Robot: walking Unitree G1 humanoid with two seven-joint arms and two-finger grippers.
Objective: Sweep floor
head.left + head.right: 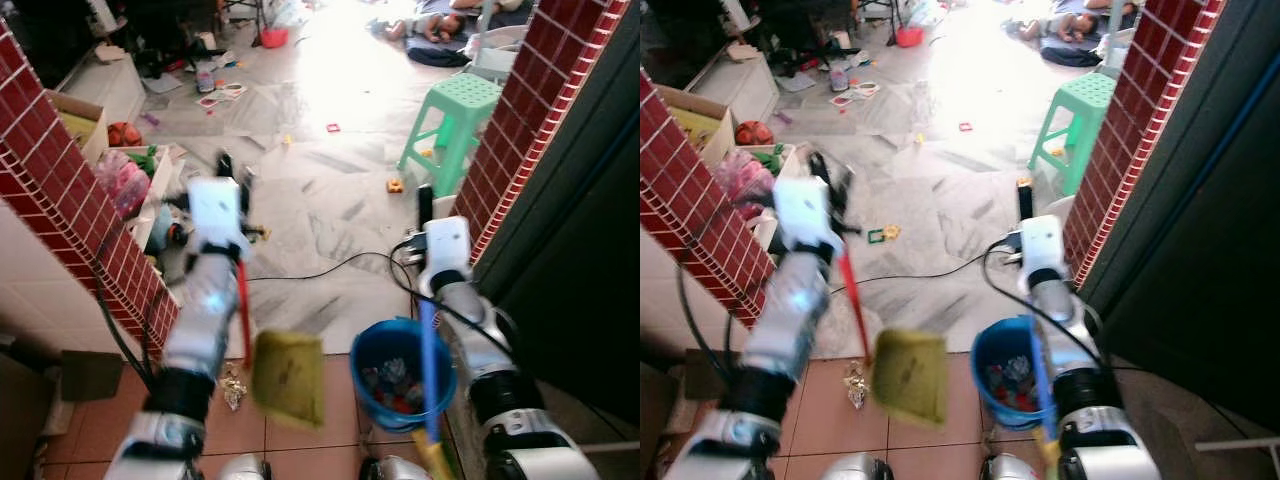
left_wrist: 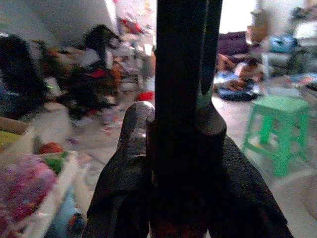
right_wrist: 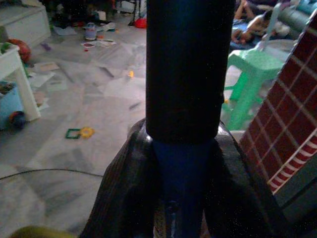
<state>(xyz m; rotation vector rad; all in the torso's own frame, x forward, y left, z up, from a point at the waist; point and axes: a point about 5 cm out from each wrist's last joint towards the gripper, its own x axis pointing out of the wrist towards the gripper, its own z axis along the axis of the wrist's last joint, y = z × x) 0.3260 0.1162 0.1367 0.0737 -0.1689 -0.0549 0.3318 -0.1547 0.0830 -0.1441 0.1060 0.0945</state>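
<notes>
The robot stands in a doorway between two red-tiled walls, tools in hand, so the step looks like the carry-in before any sweeping; the left pincer [image 1: 232, 172] is clamped on the red handle [image 1: 243, 310] of a yellow dustpan [image 1: 289, 377], which hangs over the terracotta tiles at the near edge of the floor; the right pincer [image 1: 424, 203] is clamped on a blue broom [image 1: 429, 365], whose shaft runs down past the arm toward the near edge, its yellowish head just in sight; in each wrist view the black fingers [image 2: 130, 163] sit tight against a shaft; a blue bin [image 1: 402, 372] holding scraps stands on the tiles between the two arms, just beside the broom; next, I judge, the robot must step onto the marble floor [image 1: 330, 190], lower the broom head to it and draw the litter toward the pan, minding the black cable [image 1: 330, 268] lying across the way; counted: one dustpan, one broom, one bin, one green stool [image 1: 452, 125] toward the far right, one cable, two walls, and several small toys scattered about the floor, too many and too blurred to number.
</notes>
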